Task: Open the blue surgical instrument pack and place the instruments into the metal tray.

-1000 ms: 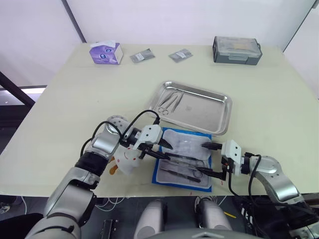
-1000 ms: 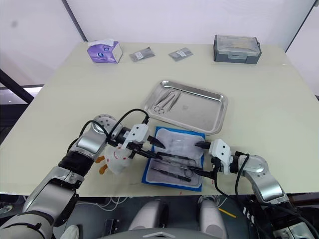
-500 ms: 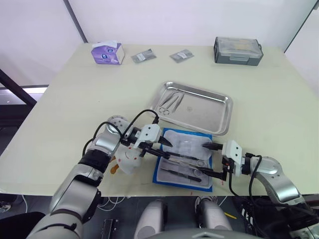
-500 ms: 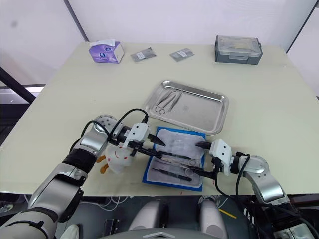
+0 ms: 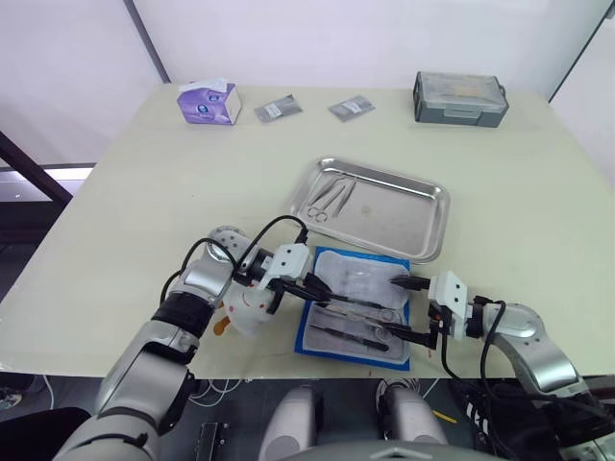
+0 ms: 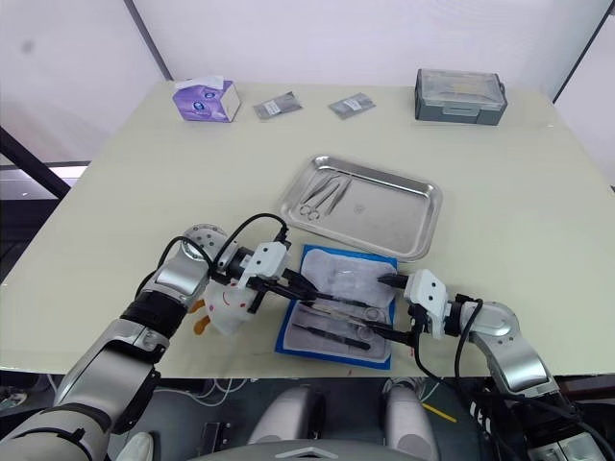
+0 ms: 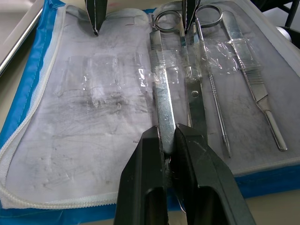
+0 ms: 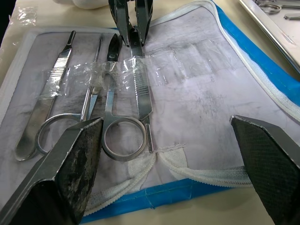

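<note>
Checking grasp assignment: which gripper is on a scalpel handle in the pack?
Left. The left gripper is closed on the end of a scalpel handle inside the blue surgical instrument pack; the right gripper hovers open at the pack's opposite end, apart.

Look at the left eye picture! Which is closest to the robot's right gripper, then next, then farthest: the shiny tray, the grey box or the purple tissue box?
From the right gripper:
1. The metal tray, just beyond it, past the open blue pack.
2. The grey lidded box, at the table's far edge, on the right.
3. The purple tissue box, at the far left corner, diagonally across.
</note>
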